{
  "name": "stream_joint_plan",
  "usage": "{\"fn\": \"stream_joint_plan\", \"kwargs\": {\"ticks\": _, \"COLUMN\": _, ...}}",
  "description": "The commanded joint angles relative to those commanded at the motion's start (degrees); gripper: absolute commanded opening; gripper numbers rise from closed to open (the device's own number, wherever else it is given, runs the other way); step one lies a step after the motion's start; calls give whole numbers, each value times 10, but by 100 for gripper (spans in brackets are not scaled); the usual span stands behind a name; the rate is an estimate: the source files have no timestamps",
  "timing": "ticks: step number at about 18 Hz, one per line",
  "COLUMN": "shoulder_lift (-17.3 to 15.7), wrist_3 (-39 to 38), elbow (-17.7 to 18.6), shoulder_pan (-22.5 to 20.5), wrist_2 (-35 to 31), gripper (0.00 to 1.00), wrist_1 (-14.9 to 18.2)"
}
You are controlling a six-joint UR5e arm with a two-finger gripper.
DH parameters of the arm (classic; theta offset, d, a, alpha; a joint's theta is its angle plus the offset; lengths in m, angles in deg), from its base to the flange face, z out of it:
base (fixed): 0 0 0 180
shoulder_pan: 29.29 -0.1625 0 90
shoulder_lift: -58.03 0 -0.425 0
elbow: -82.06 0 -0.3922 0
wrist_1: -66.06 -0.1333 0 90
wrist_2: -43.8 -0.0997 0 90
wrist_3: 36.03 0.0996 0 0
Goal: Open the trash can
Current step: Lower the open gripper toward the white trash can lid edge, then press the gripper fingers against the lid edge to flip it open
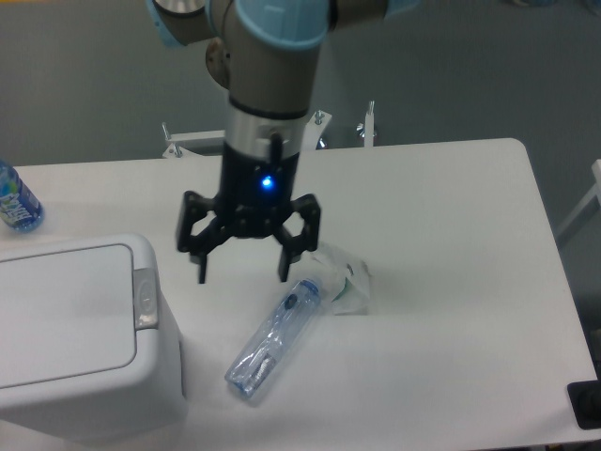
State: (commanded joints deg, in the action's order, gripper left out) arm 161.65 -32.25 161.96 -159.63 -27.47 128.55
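The white trash can [80, 343] stands at the table's front left with its flat lid down. A small grey push-button latch [145, 299] sits on the lid's right edge. My gripper [241, 275] hangs open over the table, a short way right of and above the latch, touching nothing. Its two black fingers point down and spread wide, with nothing between them.
A clear plastic bottle [274, 337] lies on the table just below and right of the gripper. A crumpled white wrapper [344, 277] lies beside the bottle's top. A blue-labelled bottle [15, 202] stands at the far left edge. The robot base [258, 103] is behind the table.
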Motion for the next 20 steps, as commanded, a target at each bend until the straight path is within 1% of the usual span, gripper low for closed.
{"fn": "stream_joint_plan", "kwargs": {"ticks": 6, "shoulder_lift": 12, "wrist_3": -1, "elbow": 7, "shoulder_pan": 20, "wrist_2": -1, "gripper": 100, "wrist_1": -3}}
{"fn": "stream_joint_plan", "kwargs": {"ticks": 20, "shoulder_lift": 14, "wrist_3": 0, "elbow": 12, "shoulder_pan": 27, "wrist_2": -1, "gripper": 100, "wrist_1": -4}}
